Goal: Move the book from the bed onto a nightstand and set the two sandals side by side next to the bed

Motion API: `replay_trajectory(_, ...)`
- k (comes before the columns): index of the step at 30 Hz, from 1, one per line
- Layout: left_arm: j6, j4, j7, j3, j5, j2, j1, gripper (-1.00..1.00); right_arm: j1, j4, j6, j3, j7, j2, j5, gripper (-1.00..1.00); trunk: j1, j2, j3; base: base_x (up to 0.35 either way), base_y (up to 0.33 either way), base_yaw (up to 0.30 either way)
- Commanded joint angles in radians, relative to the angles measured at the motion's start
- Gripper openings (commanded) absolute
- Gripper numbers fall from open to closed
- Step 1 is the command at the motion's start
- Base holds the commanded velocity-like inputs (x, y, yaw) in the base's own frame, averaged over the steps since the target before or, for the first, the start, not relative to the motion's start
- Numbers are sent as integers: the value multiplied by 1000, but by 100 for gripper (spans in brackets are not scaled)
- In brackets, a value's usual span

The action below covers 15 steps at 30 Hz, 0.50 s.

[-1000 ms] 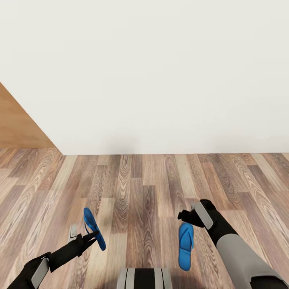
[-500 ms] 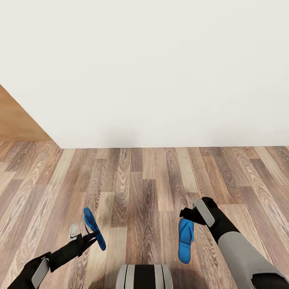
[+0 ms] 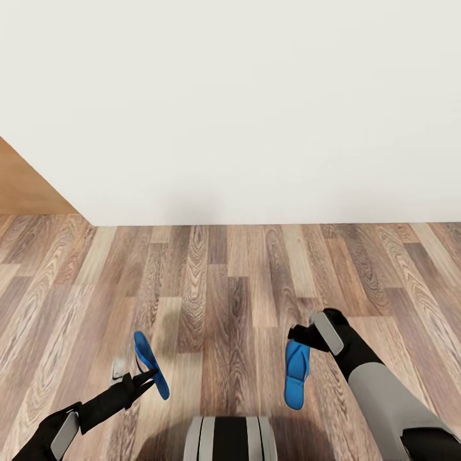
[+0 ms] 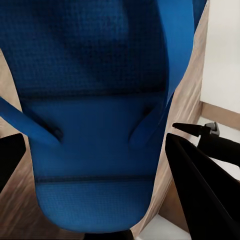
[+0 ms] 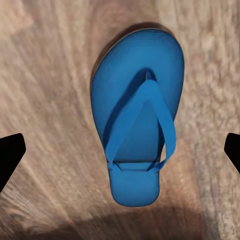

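Right sandal [image 3: 296, 374] now lies flat on the plank floor [image 3: 218, 301], right pincer [image 3: 301, 338] spread wide above it: looks released. Over the last second the wall edge crept up — camera shift. Left pincer [image 3: 142, 379] grips the other sandal [image 3: 150, 365], tilted, airborne. No bed visible, so side-by-side placement can't be judged.

No readable text, label, brand or number shows anywhere (not even on the blue sandals [image 5: 136, 120]).
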Motion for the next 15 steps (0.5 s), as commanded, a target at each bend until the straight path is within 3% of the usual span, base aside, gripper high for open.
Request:
replay_trajectory(1, 7, 0, -3, 2, 3, 0, 0, -100, -2, -1, 2, 6, -9, -1, -10, 100, 0, -1, -5, 0, 0, 0)
replay_trajectory(15, 6, 0, -2, 1, 3, 0, 0, -100, -31, -1, 2, 6, -10, -1, -10, 100, 7, -4, -59, 0, 0, 0)
